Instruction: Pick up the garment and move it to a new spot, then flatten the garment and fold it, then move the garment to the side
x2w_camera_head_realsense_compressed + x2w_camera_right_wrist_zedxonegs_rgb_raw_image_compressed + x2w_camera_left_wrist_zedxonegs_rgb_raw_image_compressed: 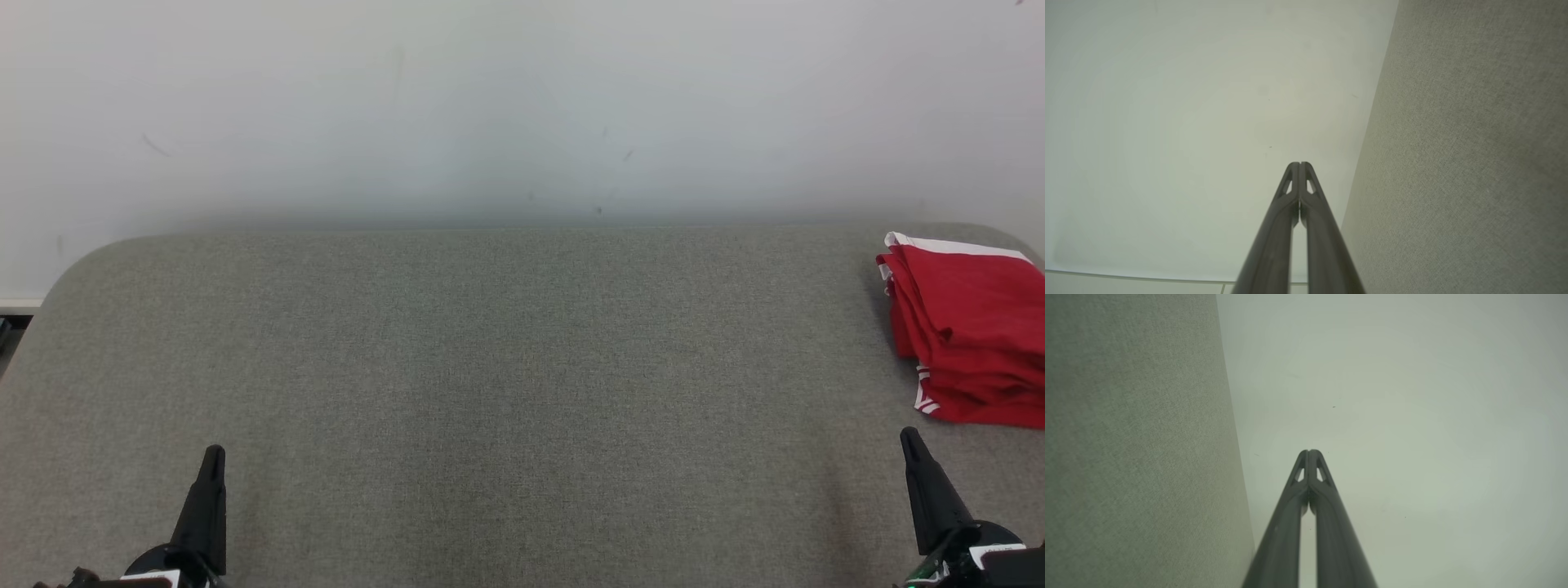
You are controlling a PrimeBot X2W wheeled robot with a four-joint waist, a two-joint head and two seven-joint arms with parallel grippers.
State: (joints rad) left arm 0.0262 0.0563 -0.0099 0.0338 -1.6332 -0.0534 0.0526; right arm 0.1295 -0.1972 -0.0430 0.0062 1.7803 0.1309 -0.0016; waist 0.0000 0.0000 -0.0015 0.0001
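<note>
The garment [971, 335] is bright red cloth folded into a compact, slightly uneven stack of several layers. A white band runs along its far edge and thin white stripes show at its near left corner; the edge of the head view cuts off its right part. It lies on the grey fabric-covered table [506, 367] at the far right, near the rounded back corner and close to the pale wall [490, 106]. The right gripper [908, 434] points up just in front of the stack's near left corner, close to it but apart from it. The left gripper [214, 453] stands well apart, across the table at the lower left. Each wrist view shows its own dark fingers [1286, 522] [1274, 237] pressed together at the tips, holding nothing.
</note>
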